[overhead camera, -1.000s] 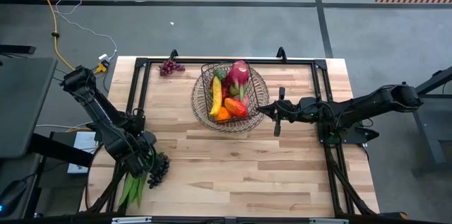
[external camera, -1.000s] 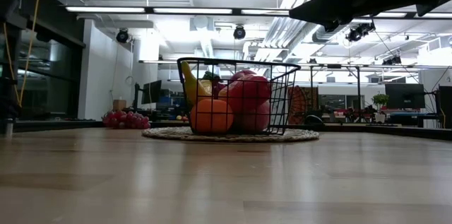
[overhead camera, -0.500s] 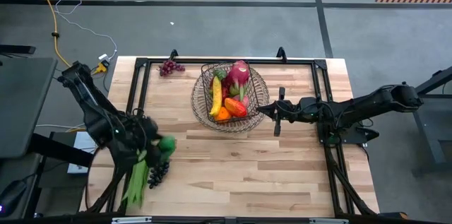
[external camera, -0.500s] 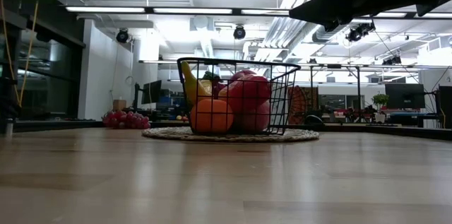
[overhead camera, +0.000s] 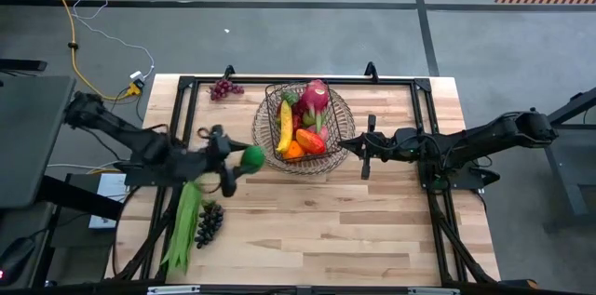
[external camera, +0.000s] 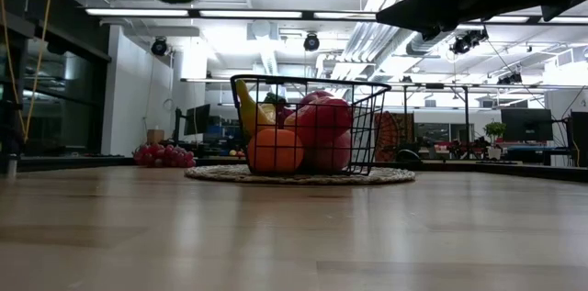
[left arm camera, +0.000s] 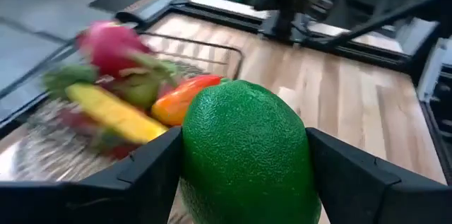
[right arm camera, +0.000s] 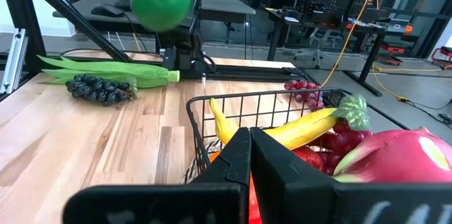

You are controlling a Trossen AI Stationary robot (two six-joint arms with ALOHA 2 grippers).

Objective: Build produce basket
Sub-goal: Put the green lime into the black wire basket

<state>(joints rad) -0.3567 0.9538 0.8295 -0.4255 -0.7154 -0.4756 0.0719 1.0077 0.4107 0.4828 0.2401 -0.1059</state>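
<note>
Green fruit (left arm camera: 245, 155) clamped in left gripper (overhead camera: 235, 160), underside hidden; right gripper (overhead camera: 346, 146) closed, empty.

Light wooden table (overhead camera: 326, 216); round woven tray (overhead camera: 343, 118), red grapes (overhead camera: 223, 88), dark grapes (overhead camera: 208, 223), long leafy green vegetable (overhead camera: 182, 225)

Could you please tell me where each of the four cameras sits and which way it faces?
High view: above the table, looking straight down; shows both arms, the left gripper holding a green fruit beside the basket.
Low view: at tabletop height, looking level at the basket; the right arm shows overhead.
Left wrist view: on the left arm, looking past its fingers and the fruit toward the basket.
Right wrist view: on the right arm, over its shut gripper toward the left arm.
All four share the fruit and basket.
</note>
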